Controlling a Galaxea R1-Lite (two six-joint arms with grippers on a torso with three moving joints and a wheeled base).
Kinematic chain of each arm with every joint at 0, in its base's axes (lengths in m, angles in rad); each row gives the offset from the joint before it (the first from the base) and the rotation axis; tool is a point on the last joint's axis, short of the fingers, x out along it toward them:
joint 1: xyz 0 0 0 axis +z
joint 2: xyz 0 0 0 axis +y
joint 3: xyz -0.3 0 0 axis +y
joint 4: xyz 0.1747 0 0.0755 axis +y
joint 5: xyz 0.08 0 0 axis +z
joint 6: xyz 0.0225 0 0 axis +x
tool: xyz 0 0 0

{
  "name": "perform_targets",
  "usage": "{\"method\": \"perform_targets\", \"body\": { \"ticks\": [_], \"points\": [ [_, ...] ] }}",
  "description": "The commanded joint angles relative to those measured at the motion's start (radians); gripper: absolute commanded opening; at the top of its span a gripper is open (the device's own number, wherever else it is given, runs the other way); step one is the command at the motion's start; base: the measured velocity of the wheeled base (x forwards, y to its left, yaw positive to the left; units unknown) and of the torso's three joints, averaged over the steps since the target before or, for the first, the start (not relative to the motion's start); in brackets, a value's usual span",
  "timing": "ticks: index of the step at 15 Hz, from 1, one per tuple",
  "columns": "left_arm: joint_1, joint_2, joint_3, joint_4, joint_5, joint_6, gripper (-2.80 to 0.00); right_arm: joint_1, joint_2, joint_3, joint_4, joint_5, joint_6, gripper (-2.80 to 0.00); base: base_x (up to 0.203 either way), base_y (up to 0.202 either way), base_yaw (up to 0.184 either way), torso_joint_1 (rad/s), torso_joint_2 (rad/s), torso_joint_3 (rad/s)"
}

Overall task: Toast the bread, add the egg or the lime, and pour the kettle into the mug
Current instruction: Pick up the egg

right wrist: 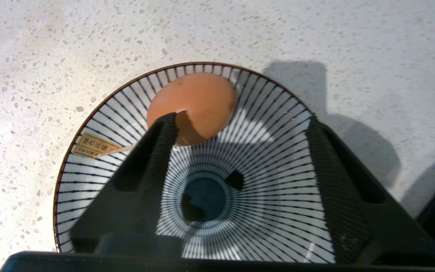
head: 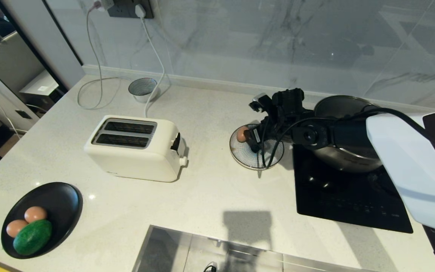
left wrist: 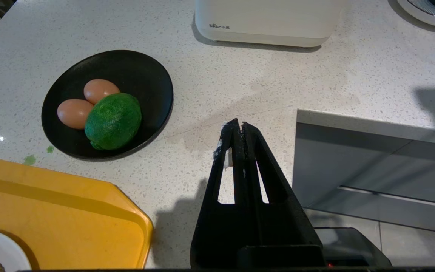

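Note:
A single brown egg [right wrist: 195,102] lies against the inner wall of a blue-striped bowl [right wrist: 278,170]. My right gripper [right wrist: 240,119] hangs open just over that bowl, and one fingertip [right wrist: 166,124] is right beside the egg. Nothing sits between the fingers. In the head view the egg [head: 242,134] shows at the bowl's [head: 240,153] left edge, under the right gripper [head: 253,139]. The lime [head: 32,237] [left wrist: 113,121] rests on a black plate [head: 62,200] with two paired eggs [head: 35,214]. My left gripper [left wrist: 238,122] is shut and empty above the counter. Bread is partly in view on a white plate; kettle and mug are out of view.
A white toaster [head: 134,158] stands mid-counter, its slots dark. A steel pan [head: 338,105] sits on a black cooktop [head: 346,200] at the right. A small cup [head: 142,88] and cables are at the back. A cutaway in the counter lies at the front, a yellow tray [left wrist: 51,215] front left.

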Motion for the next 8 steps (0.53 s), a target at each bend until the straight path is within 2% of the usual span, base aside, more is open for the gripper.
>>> {"method": "perform_targets", "body": {
  "ticks": [1, 8],
  "points": [
    [0.001, -0.001, 0.0, -0.001, 0.001, 0.001, -2.8, 0.015, 0.033, 0.0, -0.024, 0.002, -0.002, 0.0, 0.0, 0.0, 0.0, 0.0, 0.0, 0.0],
    [0.0, -0.001, 0.0, -0.001, 0.001, -0.001, -2.8, 0.028, 0.046, -0.004, -0.03, 0.003, -0.002, 0.0, 0.0, 0.0, 0.0, 0.0, 0.0, 0.0]
  ]
}}
